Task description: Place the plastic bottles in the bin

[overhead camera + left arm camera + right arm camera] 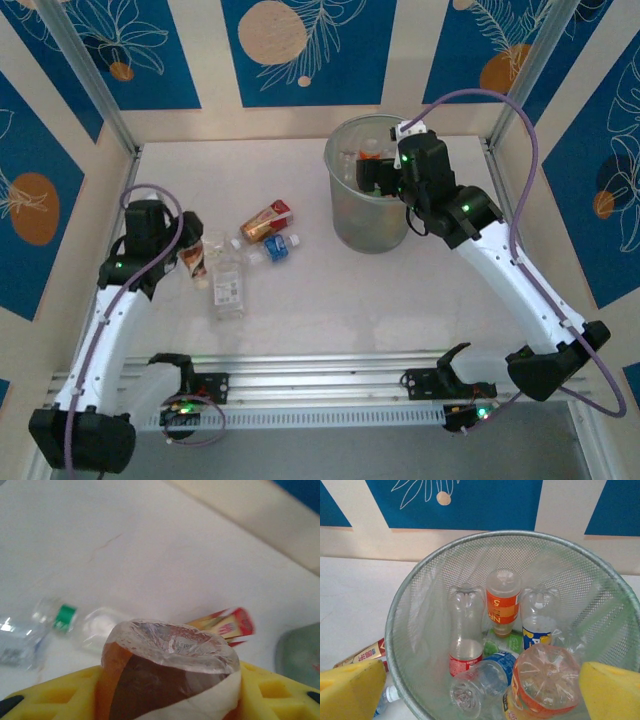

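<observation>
My left gripper is shut on an amber bottle with a brown and white label; its clear base faces the left wrist camera between the yellow pads. On the table to its right lie a clear bottle, a red-and-gold box and a blue-labelled bottle. The bin stands at the back right. My right gripper hangs open over the bin's rim. Inside the bin are several bottles, among them an orange-labelled one and a red-labelled one.
Metal frame posts and blue patterned walls close in the table at the back and sides. An aluminium rail runs along the near edge between the arm bases. The bin also shows at the right edge of the left wrist view.
</observation>
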Robot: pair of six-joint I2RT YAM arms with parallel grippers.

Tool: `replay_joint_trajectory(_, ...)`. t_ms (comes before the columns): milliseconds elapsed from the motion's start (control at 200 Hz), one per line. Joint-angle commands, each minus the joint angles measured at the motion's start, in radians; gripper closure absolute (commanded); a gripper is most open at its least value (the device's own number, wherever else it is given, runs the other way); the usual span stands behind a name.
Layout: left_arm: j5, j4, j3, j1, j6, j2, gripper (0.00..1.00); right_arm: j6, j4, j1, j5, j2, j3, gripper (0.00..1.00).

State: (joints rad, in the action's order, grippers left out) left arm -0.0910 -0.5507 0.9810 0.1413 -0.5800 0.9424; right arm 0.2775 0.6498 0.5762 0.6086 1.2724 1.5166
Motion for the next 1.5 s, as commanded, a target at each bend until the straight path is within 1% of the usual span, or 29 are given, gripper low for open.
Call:
replay_joint_trajectory(0, -0.057, 0.091, 0.129, 0.101, 0.063, 0.058, 0.47, 0.011, -0.053, 0.007, 0.046, -0.050, -0.015, 0.01)
replay_joint_trajectory(100, -0.061, 0.183, 0.248, 0.185, 0.103, 0.152, 0.47, 0.017, -0.052, 0.008, 0.065, -0.063, -0.023, 0.01)
replay_joint_trajectory(240, -0.030, 0.306, 0.417, 0.281, 0.153, 0.306, 0.48, 0.029, -0.057, 0.011, 0.101, -0.091, -0.044, 0.01)
replay_joint_trajectory(355, 0.000, 0.424, 0.550, 0.353, 0.229, 0.431, 0.47, 0.034, -0.087, 0.014, 0.117, -0.123, -0.080, 0.01)
replay_joint_trajectory(535, 0.114, 0.639, 0.693, 0.399, 0.271, 0.614, 0.49, 0.045, -0.161, 0.016, 0.124, -0.169, -0.152, 0.01)
replay_joint_trajectory(710, 0.180, 0.787, 0.819, 0.436, 0.314, 0.751, 0.49, 0.053, -0.195, 0.017, 0.121, -0.182, -0.182, 0.01)
replay_joint_trajectory(975, 0.288, 0.844, 1.064, 0.476, 0.333, 0.979, 0.49, 0.063, -0.206, 0.025, 0.159, -0.199, -0.198, 0.01)
replay_joint_trajectory(1100, 0.323, 0.854, 1.172, 0.493, 0.382, 1.092, 0.49, 0.062, -0.212, 0.027, 0.170, -0.213, -0.206, 0.01)
replay_joint_trajectory(1180, 0.339, 0.828, 1.256, 0.497, 0.401, 1.169, 0.48, 0.061, -0.211, 0.027, 0.174, -0.223, -0.210, 0.01)
replay_joint_trajectory(1350, 0.383, 0.759, 1.422, 0.498, 0.376, 1.308, 0.48, 0.062, -0.199, 0.028, 0.189, -0.241, -0.213, 0.01)
replay_joint_trajectory(1495, 0.423, 0.760, 1.490, 0.511, 0.348, 1.383, 0.48, 0.068, -0.191, 0.030, 0.205, -0.254, -0.216, 0.01)
